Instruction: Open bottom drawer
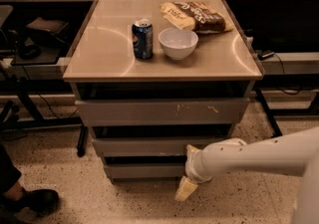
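Note:
The bottom drawer is the narrowest grey flat front, lowest in the stack under the table, near the floor. Its front sits a little back from the drawer above. Above it are the mid-width drawer and the widest drawer with pale scratch marks. My gripper comes in from the right on a white arm. It hangs just in front of the bottom drawer's right end, pointing down toward the floor. Whether it touches the drawer cannot be told.
On the tabletop stand a blue can, a white bowl and a chip bag. A person's dark shoe is on the speckled floor at left. Black desk legs and cables flank the table on both sides.

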Motion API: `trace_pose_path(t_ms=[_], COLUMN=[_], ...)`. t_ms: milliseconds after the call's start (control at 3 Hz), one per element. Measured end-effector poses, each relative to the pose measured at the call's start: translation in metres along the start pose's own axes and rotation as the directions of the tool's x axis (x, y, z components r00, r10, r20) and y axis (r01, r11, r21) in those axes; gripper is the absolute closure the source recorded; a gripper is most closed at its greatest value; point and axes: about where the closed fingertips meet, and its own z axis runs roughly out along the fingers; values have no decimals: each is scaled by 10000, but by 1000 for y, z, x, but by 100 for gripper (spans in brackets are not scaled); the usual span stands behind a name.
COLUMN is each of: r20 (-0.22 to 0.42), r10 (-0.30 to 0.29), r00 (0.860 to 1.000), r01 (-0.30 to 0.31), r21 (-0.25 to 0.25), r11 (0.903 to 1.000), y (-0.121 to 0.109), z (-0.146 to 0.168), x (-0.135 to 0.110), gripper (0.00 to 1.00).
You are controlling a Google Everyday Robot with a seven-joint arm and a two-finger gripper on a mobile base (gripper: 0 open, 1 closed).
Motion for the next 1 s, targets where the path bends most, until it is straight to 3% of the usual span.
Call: trace_pose_path(t_ms=[333,667,1000], r20=[293,68,68], r10=[418,736,736], r00=[9987,9973,9973], r01=[-401,-721,-721], r21=[-567,-1266,-1266], r11=[9976,9893,9893], y=[10,39,39], z=[64,93,93], x=[9,27,27], gripper=[0,0,0])
